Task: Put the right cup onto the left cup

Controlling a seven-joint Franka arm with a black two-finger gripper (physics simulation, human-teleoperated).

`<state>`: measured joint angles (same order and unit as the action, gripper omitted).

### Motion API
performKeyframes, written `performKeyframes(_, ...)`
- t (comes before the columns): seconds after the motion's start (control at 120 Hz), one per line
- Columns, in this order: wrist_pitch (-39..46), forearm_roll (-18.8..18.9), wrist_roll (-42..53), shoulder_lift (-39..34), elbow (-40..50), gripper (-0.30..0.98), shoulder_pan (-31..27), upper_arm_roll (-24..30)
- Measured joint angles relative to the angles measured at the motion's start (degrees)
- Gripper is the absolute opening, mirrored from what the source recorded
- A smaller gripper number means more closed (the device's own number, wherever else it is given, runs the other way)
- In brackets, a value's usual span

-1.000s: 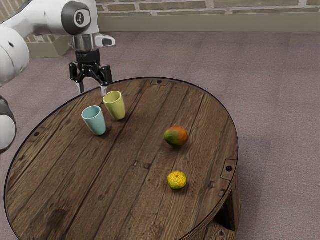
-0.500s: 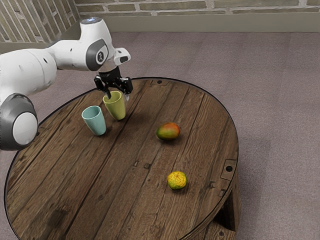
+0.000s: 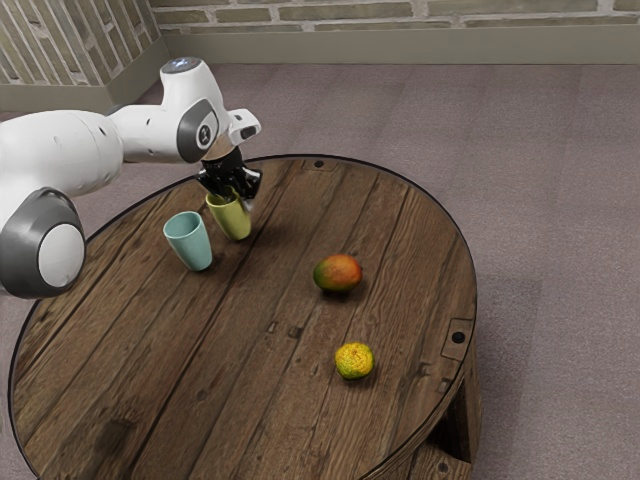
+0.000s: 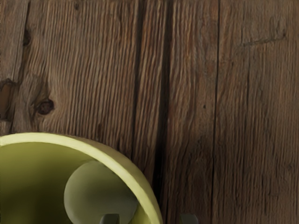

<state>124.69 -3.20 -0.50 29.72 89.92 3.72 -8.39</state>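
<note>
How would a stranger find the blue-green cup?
On the round brown wooden table, look near the edge where the white robot arm reaches in. Two tapered cups stand there: yours is the blue-green one, while the black gripper is at the yellow-green cup.

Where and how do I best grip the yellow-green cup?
Pinch the yellow-green cup at its rim, on the side away from the teal cup, coming straight down with one finger inside and one outside. It stands upright, mouth open and wall thin, so that hold should suit it.
</note>
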Motion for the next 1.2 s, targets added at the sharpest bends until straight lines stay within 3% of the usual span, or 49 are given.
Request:
performKeyframes(0.192, 0.50, -0.43, -0.15, -0.05, 0.69, -0.04, 0.06, -0.71)
performKeyframes(0.533, 0.59, -0.23, -0.86, -0.75, 0.88, -0.09, 0.15, -0.75)
performKeyframes(0.892, -10.10, 5.75, -4.98, -15.35, 4.70, -0.09, 1.17, -0.75)
performKeyframes(1.2, -13.66, 6.69, -7.81, -16.67, 7.04, -0.10, -0.40, -1.50)
